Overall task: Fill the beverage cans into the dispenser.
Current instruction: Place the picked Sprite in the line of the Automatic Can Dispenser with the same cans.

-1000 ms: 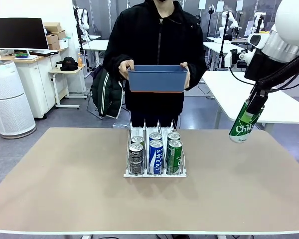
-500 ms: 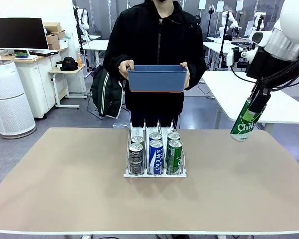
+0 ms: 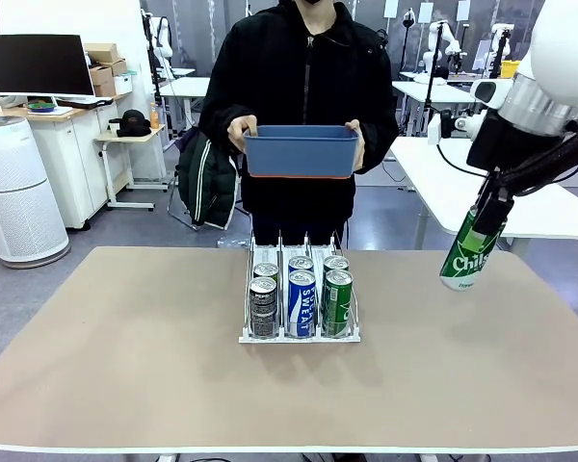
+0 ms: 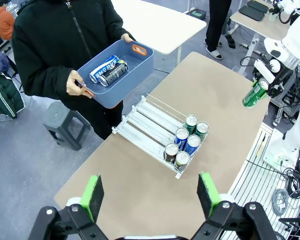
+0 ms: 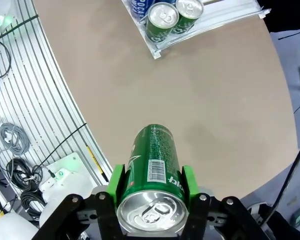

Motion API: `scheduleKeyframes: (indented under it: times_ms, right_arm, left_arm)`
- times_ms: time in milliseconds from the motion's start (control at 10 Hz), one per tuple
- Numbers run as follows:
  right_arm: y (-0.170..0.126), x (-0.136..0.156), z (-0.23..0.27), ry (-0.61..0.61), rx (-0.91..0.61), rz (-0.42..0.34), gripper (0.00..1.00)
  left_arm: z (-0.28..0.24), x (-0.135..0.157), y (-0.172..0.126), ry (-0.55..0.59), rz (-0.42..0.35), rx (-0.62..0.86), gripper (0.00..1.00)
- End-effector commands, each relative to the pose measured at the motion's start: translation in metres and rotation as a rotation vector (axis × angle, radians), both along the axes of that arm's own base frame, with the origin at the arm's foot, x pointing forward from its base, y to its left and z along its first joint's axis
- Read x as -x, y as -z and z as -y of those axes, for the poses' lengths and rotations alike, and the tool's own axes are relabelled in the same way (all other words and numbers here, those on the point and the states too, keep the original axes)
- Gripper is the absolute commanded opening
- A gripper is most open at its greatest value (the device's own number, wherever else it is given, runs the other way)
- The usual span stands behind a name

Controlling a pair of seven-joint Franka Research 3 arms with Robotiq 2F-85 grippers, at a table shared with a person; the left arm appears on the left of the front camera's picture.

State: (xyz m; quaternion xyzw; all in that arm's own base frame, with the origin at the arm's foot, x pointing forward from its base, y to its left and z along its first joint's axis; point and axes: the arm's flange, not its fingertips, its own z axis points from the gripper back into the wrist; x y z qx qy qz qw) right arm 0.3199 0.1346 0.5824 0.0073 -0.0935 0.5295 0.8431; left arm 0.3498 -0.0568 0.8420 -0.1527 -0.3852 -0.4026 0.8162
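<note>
Lab room, more benches and a monitor behind; tan desk in front of me. On it, mid-desk and nearer the far edge, sits the dispenser, lanes running toward the person.

It holds six cans, two per lane, bunched at my end:
- left lane: dark grey cans
- middle lane: blue cans
- right lane: green pair

The far stretch of each lane is bare.

Status of my right gripper: pinching a green can, pads on either side of the body just below the silver top. From the front that can hangs tilted, top up at the wrist and bottom angled down. It is in the air over the right side of the desk, not touching it and well apart from the dispenser.

Status of my left gripper: fingers spread wide with nothing between them, high over the desk, looking down on the dispenser.

At the far side the person holds a blue bin in both hands at chest height, off the desk. My left wrist camera shows two cans lying on their sides in it, touching: a blue-and-white can and a dark can.
</note>
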Motion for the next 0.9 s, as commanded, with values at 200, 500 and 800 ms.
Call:
scheduleKeyframes:
  times_ms: [200, 500, 800]
  right_arm:
    - [0.023, 0.037, -0.028, 0.044, -0.073, 0.084, 0.58]
    - [0.046, 0.068, -0.050, 0.062, -0.148, 0.113, 0.58]
    - [0.063, 0.070, -0.062, 0.143, -0.185, 0.106, 0.58]
  left_arm:
    - [0.000, 0.001, -0.001, -0.002, -0.004, 0.023, 1.00]
    - [0.000, 0.001, -0.001, -0.002, -0.004, 0.023, 1.00]
    - [0.000, 0.001, -0.001, -0.002, -0.004, 0.023, 1.00]
